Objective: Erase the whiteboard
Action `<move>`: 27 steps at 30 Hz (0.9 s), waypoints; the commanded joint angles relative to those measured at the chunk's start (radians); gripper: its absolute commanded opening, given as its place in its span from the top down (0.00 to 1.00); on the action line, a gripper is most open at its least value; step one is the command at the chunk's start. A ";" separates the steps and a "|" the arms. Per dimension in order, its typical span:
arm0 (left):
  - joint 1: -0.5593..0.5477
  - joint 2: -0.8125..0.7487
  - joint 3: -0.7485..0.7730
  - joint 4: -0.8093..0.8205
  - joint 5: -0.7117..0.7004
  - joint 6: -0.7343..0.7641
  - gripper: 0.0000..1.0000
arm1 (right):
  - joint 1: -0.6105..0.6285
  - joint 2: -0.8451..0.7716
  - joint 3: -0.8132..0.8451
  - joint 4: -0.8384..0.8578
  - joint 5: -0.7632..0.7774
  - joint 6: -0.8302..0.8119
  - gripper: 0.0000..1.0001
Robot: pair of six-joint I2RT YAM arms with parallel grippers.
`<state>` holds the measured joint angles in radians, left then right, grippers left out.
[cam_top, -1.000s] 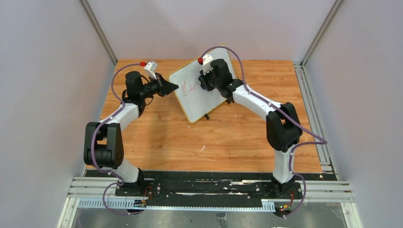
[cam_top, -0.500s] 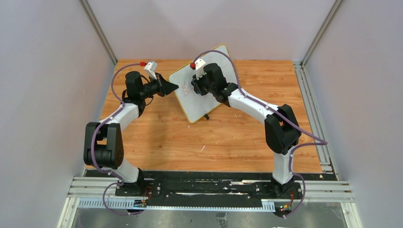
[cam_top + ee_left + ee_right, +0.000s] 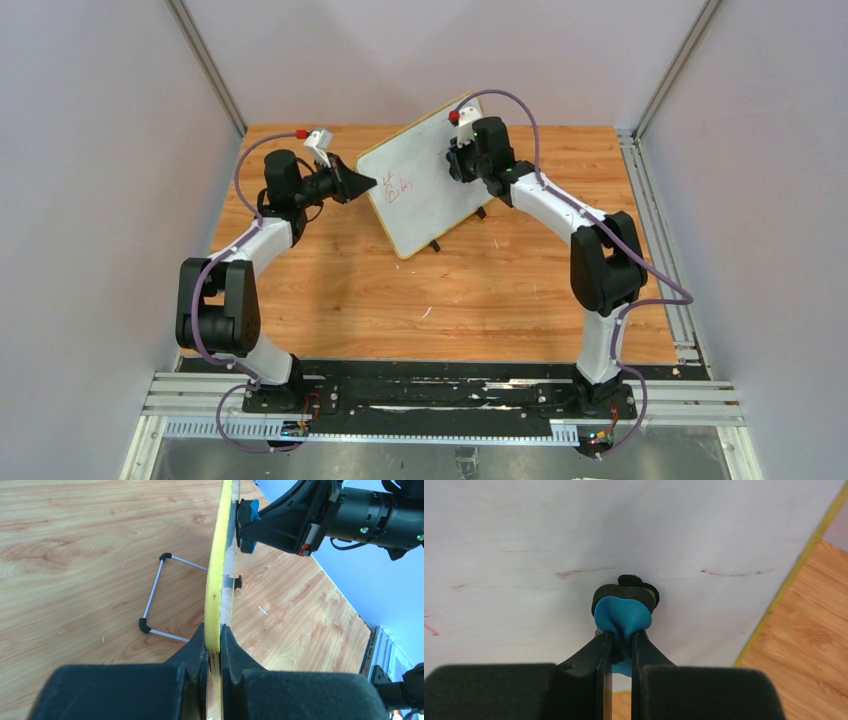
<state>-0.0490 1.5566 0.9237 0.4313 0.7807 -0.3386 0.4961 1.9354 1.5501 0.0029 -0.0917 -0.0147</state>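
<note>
Right gripper [image 3: 458,160] swung from mid-board to its upper right. Whiteboard [image 3: 430,195] stands tilted on wooden table [image 3: 400,290], left gripper [image 3: 214,630] pinching its yellow edge. Both wrist views show blue eraser [image 3: 621,612] clamped, pressed on board. Red characters [image 3: 400,188] at left; wire stand [image 3: 155,592] behind.

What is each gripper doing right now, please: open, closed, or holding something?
Left gripper: closed on the whiteboard, gripping its yellow edge.
Right gripper: closed on a blue eraser, which is against the board.
</note>
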 commanded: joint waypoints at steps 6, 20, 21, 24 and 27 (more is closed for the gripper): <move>-0.011 0.017 -0.026 -0.095 -0.054 0.213 1.00 | -0.009 -0.014 -0.036 0.043 -0.051 0.065 0.99; -0.011 0.015 -0.028 -0.097 -0.053 0.214 1.00 | 0.205 -0.006 -0.008 0.066 -0.064 0.069 0.99; -0.011 0.014 -0.027 -0.097 -0.053 0.213 1.00 | 0.216 -0.002 0.000 0.065 -0.065 0.067 0.99; -0.011 0.012 -0.028 -0.097 -0.053 0.214 1.00 | 0.234 0.000 0.006 0.074 -0.085 0.079 0.99; -0.011 0.013 -0.028 -0.097 -0.054 0.216 1.00 | 0.252 -0.007 -0.003 0.094 -0.106 0.088 0.99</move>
<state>-0.0513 1.5528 0.9237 0.4217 0.7708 -0.3340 0.7136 1.9205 1.5288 0.0547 -0.1307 0.0479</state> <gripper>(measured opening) 0.076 0.101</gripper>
